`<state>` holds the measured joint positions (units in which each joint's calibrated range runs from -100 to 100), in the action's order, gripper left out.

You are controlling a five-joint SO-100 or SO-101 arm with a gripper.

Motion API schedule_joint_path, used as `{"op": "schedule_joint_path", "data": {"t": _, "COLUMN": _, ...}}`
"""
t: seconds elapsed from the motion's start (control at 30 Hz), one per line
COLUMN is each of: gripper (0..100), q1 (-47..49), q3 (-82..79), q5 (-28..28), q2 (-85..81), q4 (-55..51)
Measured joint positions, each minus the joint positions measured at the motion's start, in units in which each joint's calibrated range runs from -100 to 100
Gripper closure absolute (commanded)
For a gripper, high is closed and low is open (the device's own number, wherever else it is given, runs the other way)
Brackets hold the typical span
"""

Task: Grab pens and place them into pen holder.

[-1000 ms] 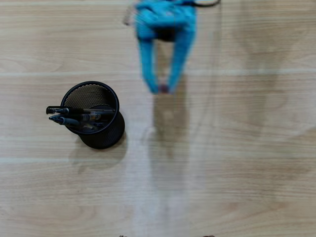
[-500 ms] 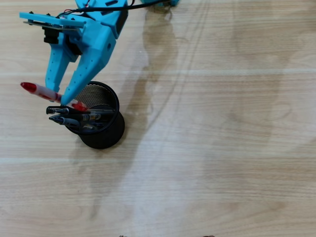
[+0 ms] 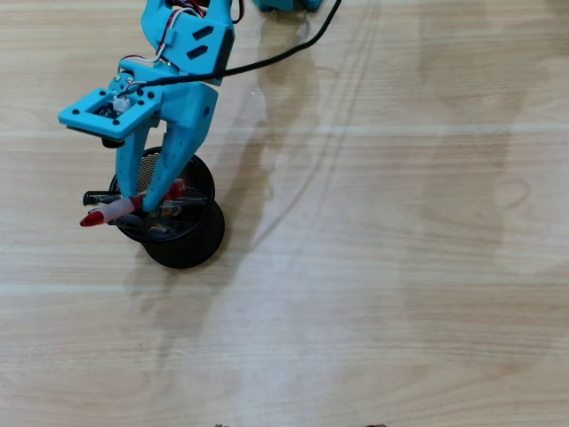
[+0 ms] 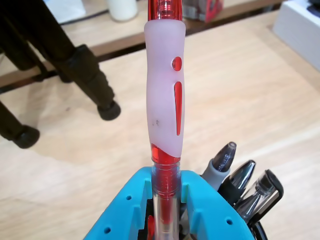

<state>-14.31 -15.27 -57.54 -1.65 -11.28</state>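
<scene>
Your pincer (image 3: 140, 202), clamped on the red pen (image 3: 111, 213), hangs over the pen holder (image 3: 182, 240) at left; released so steep, it should drop in

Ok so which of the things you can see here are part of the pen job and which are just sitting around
Part of the job:
- red pen, clamped in the gripper
- three dark pens already in the holder
- pen holder, the black mesh cup

Just lying about, all in the wrist view's background:
- black tripod legs
- white cylinder
- white box
</scene>
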Motion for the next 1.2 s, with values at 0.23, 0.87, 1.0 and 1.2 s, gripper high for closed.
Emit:
{"op": "schedule_joint_path", "data": {"t": 0.23, "gripper": 91, "q1": 0.0, "q3": 0.0, "q5": 0.0, "q2": -0.34, "q4": -0.6}}
{"op": "schedule_joint_path", "data": {"t": 0.87, "gripper": 98, "q1": 2.62, "q3": 0.8, "q5": 4.43, "q2": -11.17, "q4": -18.6}}
{"op": "schedule_joint_path", "data": {"t": 1.0, "gripper": 97, "q1": 6.59, "q3": -3.9, "q5": 14.76, "q2": -23.28, "q4": -28.17}}
{"op": "schedule_joint_path", "data": {"t": 1.2, "gripper": 95, "q1": 11.57, "q3": -22.4, "q5": 34.22, "q2": -50.11, "q4": -46.77}}
